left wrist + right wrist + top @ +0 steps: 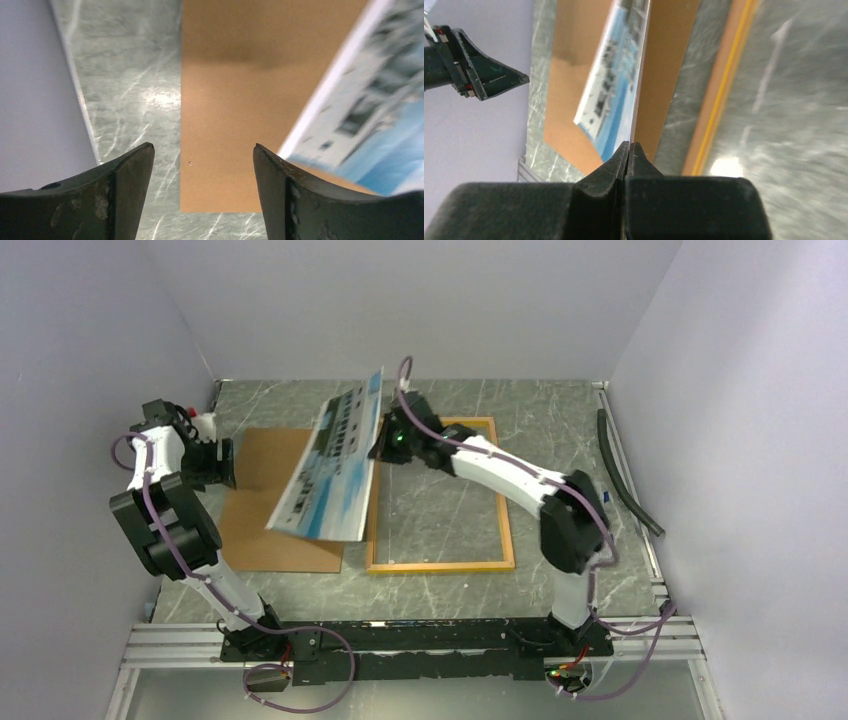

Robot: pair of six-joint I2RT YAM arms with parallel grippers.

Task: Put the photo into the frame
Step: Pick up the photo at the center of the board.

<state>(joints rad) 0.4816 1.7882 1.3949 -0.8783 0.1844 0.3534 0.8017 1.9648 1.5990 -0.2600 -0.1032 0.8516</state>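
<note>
Tips of the right gripper (629, 148) are clamped on one edge of the photo (613, 100), which hangs tilted in the air above a brown board (565, 75), just left of the frame (723, 87) lying flat on the table (794, 75). Thin and light, the print looks stiff and stays flat — an edge pinch suits it, ideally with support at a second edge. Farther off, the left gripper (202, 150) stands open, holding nothing. No writing or brand can be read — only the printed building and sky.
</note>
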